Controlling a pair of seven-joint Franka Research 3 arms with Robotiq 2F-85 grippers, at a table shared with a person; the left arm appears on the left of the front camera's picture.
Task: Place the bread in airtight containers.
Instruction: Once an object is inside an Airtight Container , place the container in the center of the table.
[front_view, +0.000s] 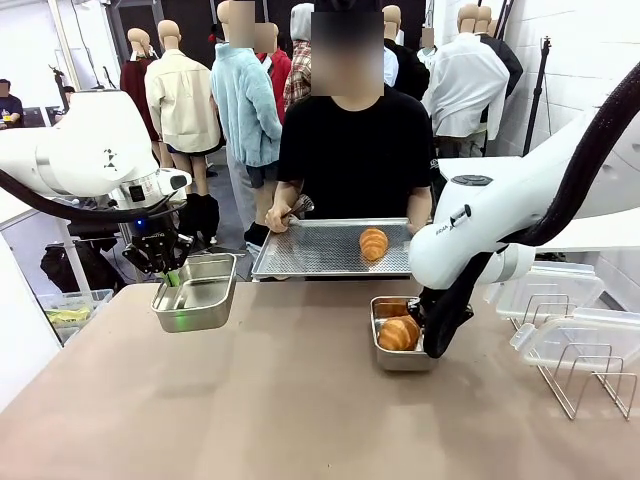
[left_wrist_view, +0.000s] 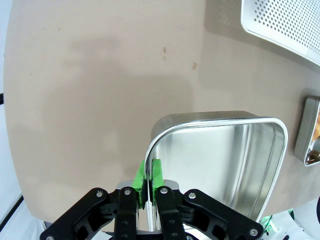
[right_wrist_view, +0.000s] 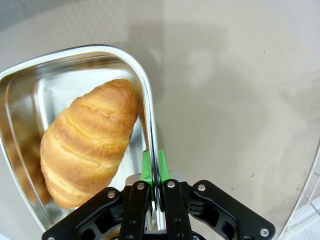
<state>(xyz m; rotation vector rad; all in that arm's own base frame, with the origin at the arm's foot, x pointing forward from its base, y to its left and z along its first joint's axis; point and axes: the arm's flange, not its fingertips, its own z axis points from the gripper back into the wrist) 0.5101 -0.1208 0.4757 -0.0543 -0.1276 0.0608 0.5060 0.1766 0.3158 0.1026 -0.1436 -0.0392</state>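
Left gripper (front_view: 172, 276), right gripper (front_view: 432, 346): each clamped on a rim.
Empty tin (front_view: 203, 300) between left fingers; second tin (front_view: 402, 365) between right fingers, one roll (front_view: 398, 333) inside beside them, another roll (front_view: 373, 243) beyond on the tray (front_view: 305, 250).

Robotics lab, white robot arm (front_view: 490, 215) at brown table (front_view: 300, 400), white brick wall (front_view: 590, 60)
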